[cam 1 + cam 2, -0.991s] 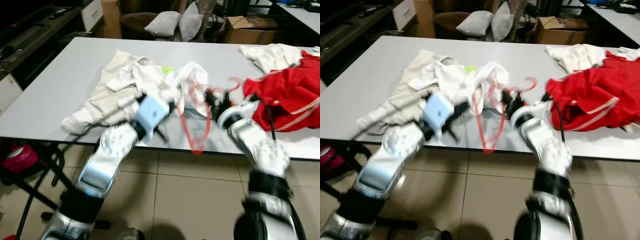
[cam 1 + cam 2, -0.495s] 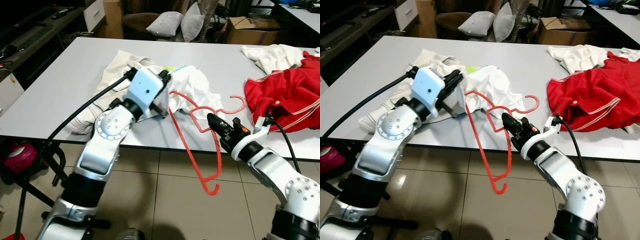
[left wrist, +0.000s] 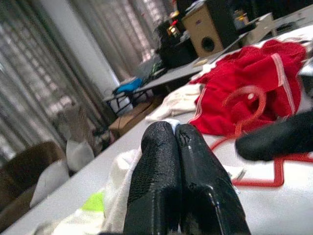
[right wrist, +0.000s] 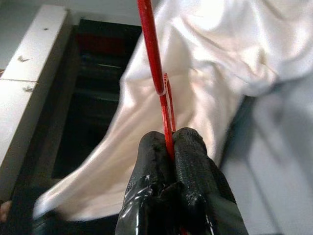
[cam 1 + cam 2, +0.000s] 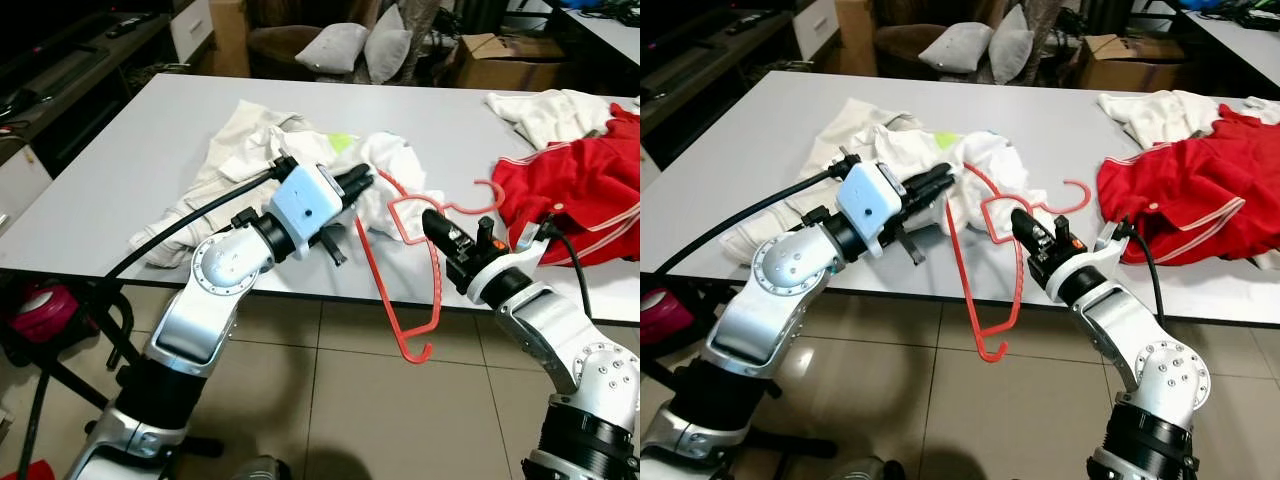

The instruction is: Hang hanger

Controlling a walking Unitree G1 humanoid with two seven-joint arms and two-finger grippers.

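At the near edge of the grey table (image 5: 120,150) I have both arms raised over a heap of white clothes (image 5: 260,160). My right gripper (image 5: 432,226) is clamped on the red hanger (image 5: 400,275), its two black fingers (image 4: 188,161) pinching the thin red bar just below the hook, which curls up toward the red garment (image 5: 570,190) lying on the right side of the table. The hanger is held tilted, so one shoulder reaches up to the white shirt (image 5: 990,165) and the lower end hangs past the table edge above the tiled floor (image 5: 400,420). My left gripper (image 5: 362,181) sits just beside that upper shoulder, and its fingers (image 3: 161,181) are pressed together with a bit of white cloth showing at their tips. Behind the table I can see two grey cushions (image 5: 360,45) and a cardboard box (image 5: 490,55).
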